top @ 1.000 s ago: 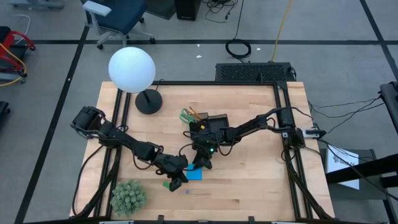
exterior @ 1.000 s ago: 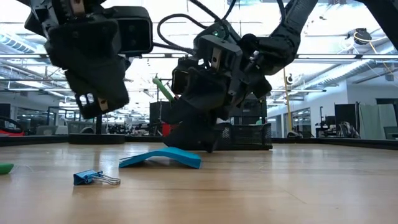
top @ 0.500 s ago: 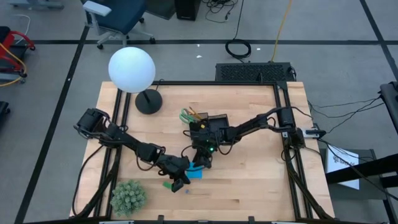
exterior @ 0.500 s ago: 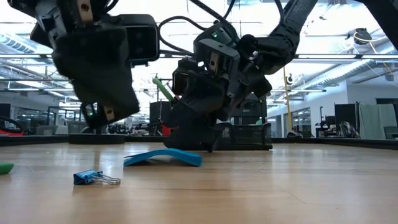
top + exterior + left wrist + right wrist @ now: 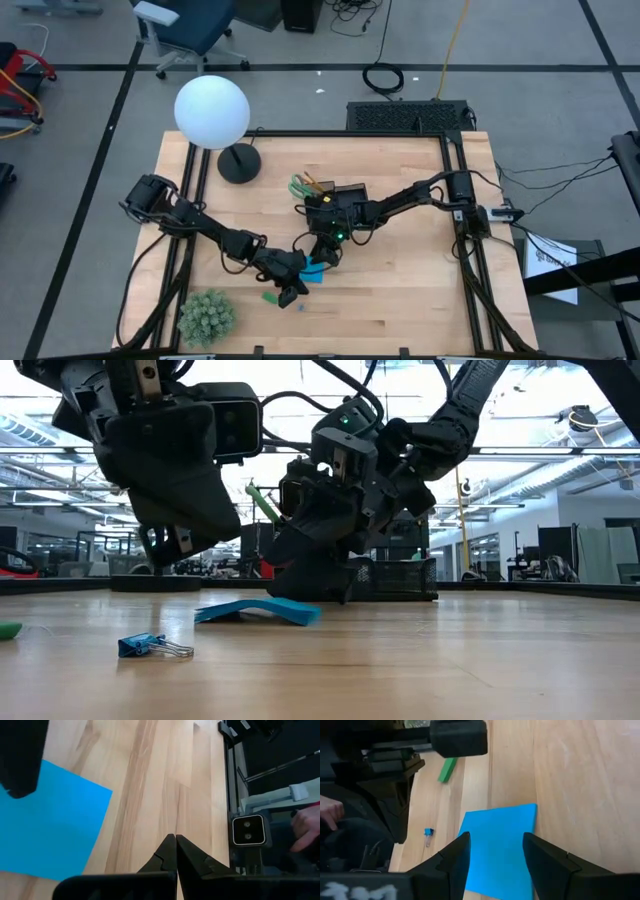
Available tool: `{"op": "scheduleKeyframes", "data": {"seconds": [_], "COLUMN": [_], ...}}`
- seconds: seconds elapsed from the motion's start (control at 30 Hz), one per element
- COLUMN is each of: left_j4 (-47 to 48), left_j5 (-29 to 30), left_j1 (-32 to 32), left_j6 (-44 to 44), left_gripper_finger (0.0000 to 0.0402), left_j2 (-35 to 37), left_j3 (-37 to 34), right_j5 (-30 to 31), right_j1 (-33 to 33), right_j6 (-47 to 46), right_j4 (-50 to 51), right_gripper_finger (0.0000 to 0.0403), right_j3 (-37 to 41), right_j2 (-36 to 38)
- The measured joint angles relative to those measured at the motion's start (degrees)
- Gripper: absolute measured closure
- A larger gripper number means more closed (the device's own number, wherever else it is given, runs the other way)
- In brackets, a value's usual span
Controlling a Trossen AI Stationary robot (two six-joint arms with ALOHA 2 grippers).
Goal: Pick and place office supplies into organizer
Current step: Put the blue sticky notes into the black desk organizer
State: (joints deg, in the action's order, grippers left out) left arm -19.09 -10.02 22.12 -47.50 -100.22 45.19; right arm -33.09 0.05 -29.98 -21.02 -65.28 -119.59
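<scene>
The blue note pad (image 5: 314,273) lies on the wood at mid table and is bowed upward in the low view (image 5: 260,610). My right gripper (image 5: 495,842) stands open over it, one finger above each side part. My left gripper (image 5: 175,839) is shut, hovers just off the pad's near edge (image 5: 295,293) and touches nothing. A green eraser (image 5: 447,770) and a small blue binder clip (image 5: 152,647) lie on the wood near it. The black organizer (image 5: 348,192) sits behind the right gripper. Green-handled scissors (image 5: 298,185) and pencils stick out at its left. My right gripper comes slanting down from the far right, its open fingers (image 5: 457,855) over the pad's end nearest the organizer (image 5: 305,608). That end sits low under them while the pad's middle arches up. Whether the tips press the pad I cannot tell; the gripper hides the spot.
A white globe lamp (image 5: 212,112) on a round black base (image 5: 238,162) stands at the far left. A fuzzy green plant ball (image 5: 206,316) sits at the near left corner. Bare wood stretches to the right of the pad.
</scene>
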Motion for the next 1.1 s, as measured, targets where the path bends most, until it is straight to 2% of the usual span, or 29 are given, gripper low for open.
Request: {"op": "scheduleKeyframes", "data": {"seconds": [0.27, 0.83, 1.1], "left_j4": [-0.07, -0.09, 0.93], "left_j5": [0.04, 1.02, 1.57], "left_j1": [-0.29, -0.29, -0.61], "left_j6": [0.5, 0.65, 0.93], "left_gripper_finger": [0.0401, 0.0401, 0.0401], "left_j2": [0.0, 0.0, 0.07], "left_j3": [0.0, 0.0, 0.0], "right_j5": [-2.83, -2.94, -1.26], "right_j1": [-0.04, -2.31, -2.49], "right_j6": [-3.46, -2.29, 3.07], "right_j4": [-3.03, -2.07, 3.13], "right_gripper_finger": [0.0232, 0.0232, 0.0232], "right_j3": [0.09, 0.09, -0.11], "right_j2": [-0.07, -0.04, 0.2]}}
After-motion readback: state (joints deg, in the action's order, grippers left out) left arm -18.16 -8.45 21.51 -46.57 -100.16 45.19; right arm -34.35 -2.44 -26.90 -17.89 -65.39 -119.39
